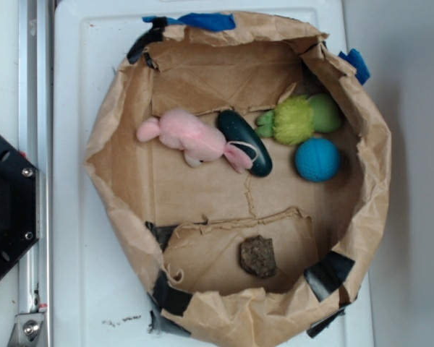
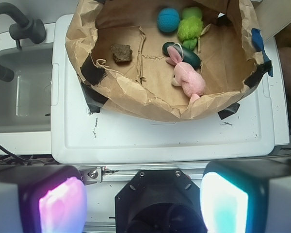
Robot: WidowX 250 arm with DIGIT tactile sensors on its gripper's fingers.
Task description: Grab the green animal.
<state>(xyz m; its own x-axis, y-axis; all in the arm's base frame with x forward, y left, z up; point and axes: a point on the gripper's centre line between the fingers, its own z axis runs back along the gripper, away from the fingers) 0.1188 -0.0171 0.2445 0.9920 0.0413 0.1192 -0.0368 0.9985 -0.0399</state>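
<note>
Green animal (image 1: 298, 119): small plush toy, shaggy lime-yellow middle, smooth green rounded end; upper right of the exterior frame. Judged light, soft, compressible; the fuzzy middle looks the best place to pinch.

Container: crumpled brown paper tub (image 1: 112, 137) with black-taped rim, on the white surface (image 1: 79, 275). Contents: blue knitted ball (image 1: 317, 159) just below the animal; dark glossy oval object (image 1: 244, 142) beside it; pink plush bunny (image 1: 192, 137) overlapping that oval; brown lumpy piece (image 1: 258, 256) low, apart.

Gripper (image 2: 145, 199): lower wrist frame, jaws spread, holding nothing.

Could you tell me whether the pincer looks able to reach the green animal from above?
Probably yes: the green animal lies uncovered, though the blue ball and dark oval object sit close.
</note>
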